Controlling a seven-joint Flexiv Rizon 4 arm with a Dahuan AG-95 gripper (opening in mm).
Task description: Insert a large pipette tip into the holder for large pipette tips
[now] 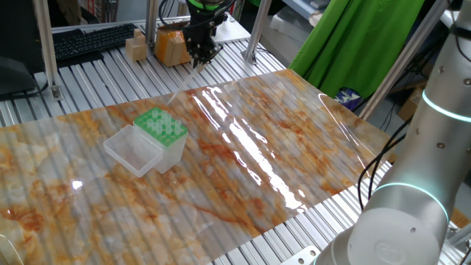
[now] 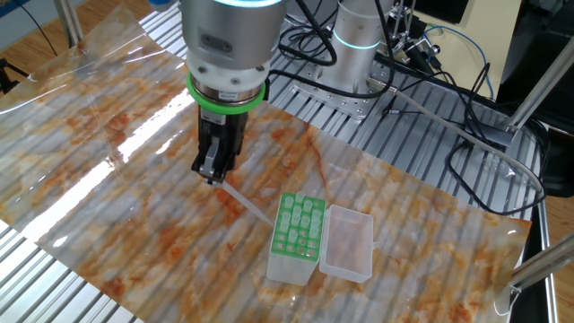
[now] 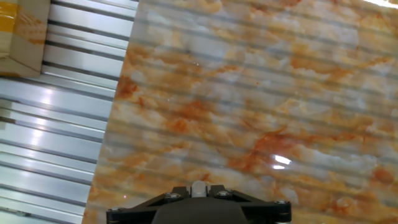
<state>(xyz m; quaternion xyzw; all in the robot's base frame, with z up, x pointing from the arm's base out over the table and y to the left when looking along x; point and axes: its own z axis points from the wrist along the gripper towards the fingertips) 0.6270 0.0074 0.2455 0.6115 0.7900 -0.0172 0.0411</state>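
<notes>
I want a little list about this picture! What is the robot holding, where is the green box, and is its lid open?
holding: the gripper is shut on the large pipette tip, a thin clear cone slanting down from the fingers
tip position: in the air above the mat, not yet in any hole
green box: the holder for large pipette tips stands on the marbled mat, off to one side of the gripper
lid: the clear lid is open, lying flat beside the holder
hand view: shows mat, metal slats, part of a cardboard box and the gripper fingers
</notes>
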